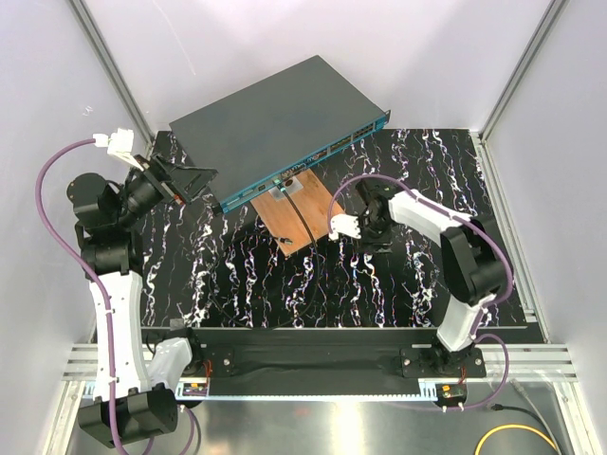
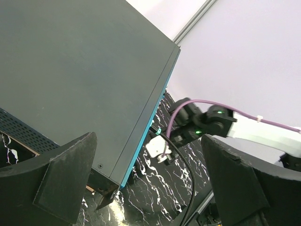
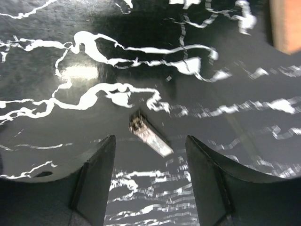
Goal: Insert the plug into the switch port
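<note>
The small silvery metal plug is lying on the black marbled table before the flat dark-grey, teal-faced switch. The right gripper is hovering over it, part open, empty; the left gripper is gaping empty beside the switch.

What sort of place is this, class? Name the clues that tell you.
Probably a robotics lab test cell: a left arm and right arm bolted to a black marbled table, white walls around, a switch as workpiece.
</note>
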`<state>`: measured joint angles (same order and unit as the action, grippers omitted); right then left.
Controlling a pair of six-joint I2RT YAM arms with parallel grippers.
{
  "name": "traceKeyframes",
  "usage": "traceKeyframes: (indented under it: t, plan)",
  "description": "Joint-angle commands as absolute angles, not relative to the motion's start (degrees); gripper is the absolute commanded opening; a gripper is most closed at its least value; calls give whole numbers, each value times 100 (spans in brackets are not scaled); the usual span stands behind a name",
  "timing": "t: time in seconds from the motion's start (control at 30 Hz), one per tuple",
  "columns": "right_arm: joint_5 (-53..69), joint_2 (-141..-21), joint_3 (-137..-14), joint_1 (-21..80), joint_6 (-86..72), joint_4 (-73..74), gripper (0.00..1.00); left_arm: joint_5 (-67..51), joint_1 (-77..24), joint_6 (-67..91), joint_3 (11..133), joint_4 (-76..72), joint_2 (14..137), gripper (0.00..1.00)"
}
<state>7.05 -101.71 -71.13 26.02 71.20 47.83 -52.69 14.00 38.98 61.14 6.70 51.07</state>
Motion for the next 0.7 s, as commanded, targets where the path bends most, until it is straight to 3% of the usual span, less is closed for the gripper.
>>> traceKeyframes:
  t: [0.0,0.27,0.43,0.67]
  plan:
    - [624,-10450,-7374,2566,7532,4693,67,-5449,1389,3797,6337,378,5089,99]
    - [545,-10775,-7225,2540,7787,4465,62,-5458,1371,3814,6354,316,5150,99]
    - [580,-10898,-7216,2479,7919,4474,49,-5432,1362,3832,6390,264,5212,99]
    - [378,-10854,-6759,2408,8139,3885,53,-5370,1336,3841,6407,229,5212,99]
